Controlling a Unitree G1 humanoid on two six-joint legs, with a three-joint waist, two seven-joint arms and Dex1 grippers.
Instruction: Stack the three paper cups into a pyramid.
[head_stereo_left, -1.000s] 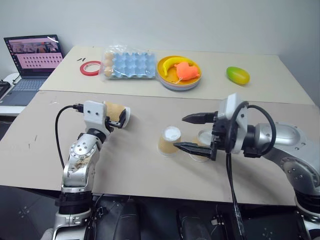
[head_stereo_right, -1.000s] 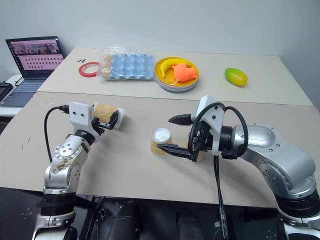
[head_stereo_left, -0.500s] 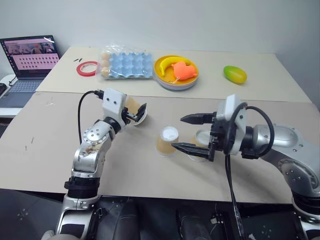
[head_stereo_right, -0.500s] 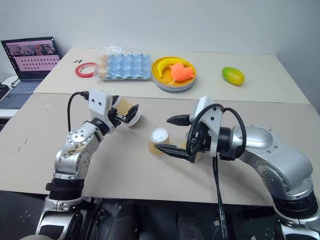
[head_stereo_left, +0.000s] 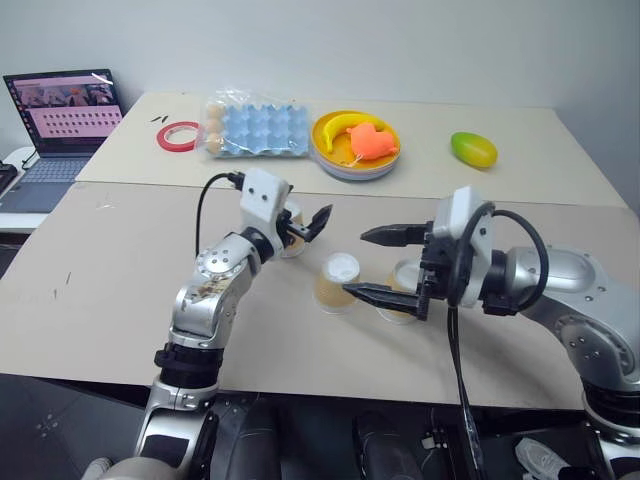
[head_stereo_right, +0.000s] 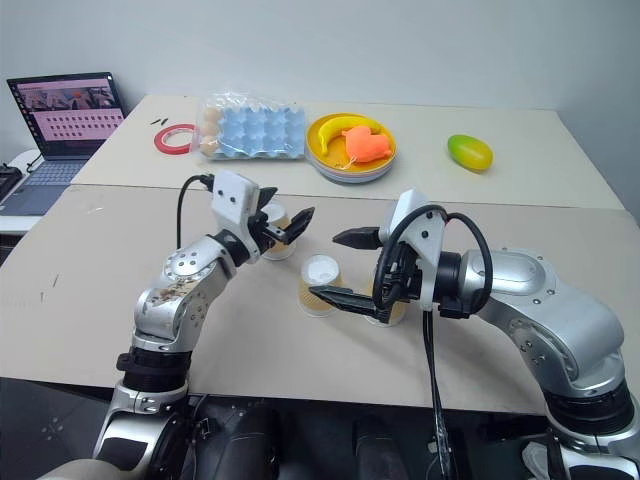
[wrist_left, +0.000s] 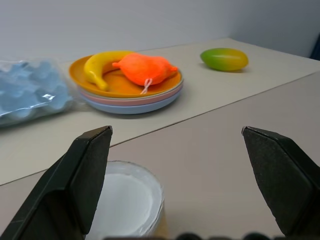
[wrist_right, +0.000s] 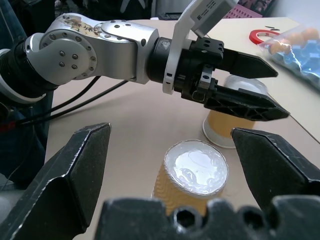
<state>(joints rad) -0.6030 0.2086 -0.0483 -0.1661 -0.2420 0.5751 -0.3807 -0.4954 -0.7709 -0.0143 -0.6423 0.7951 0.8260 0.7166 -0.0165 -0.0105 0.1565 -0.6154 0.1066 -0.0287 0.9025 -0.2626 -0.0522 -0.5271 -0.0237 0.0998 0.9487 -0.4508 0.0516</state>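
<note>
2 cups stand upside down on the table (head_stereo_left: 120, 290), white bases up. The middle cup (head_stereo_left: 337, 283) and the right cup (head_stereo_left: 407, 273) sit just beside each other, which makes the bottom row of the pyramid. Bases up gives a flat top to set something on.

The 3rd cup (head_stereo_right: 275, 240) is at the left pincer (wrist_right: 280, 93), also base up, near the middle cup but apart from it. It is at about the height of the other 2, not yet above them. In the left wrist view it sits low and off to 1 side. The left pincer is open and not gripping it; the cup rests on the table.

The right pincer (head_stereo_left: 357, 263) is spread wide and holds nothing. It points across toward the left arm, with 1 finger above and 1 below. The right cup is partly hidden behind it, and the middle cup is straight ahead of it in its wrist view. My guess is that it waits there to steady the bottom row, or to catch a cup that tips.

By my reading the bottom row is done and 1 step is left. The 3rd cup has to rise over the seam between the 2 white bases and come down level. These cups are light, so a nudge from either arm could shove the bottom row apart.
</note>
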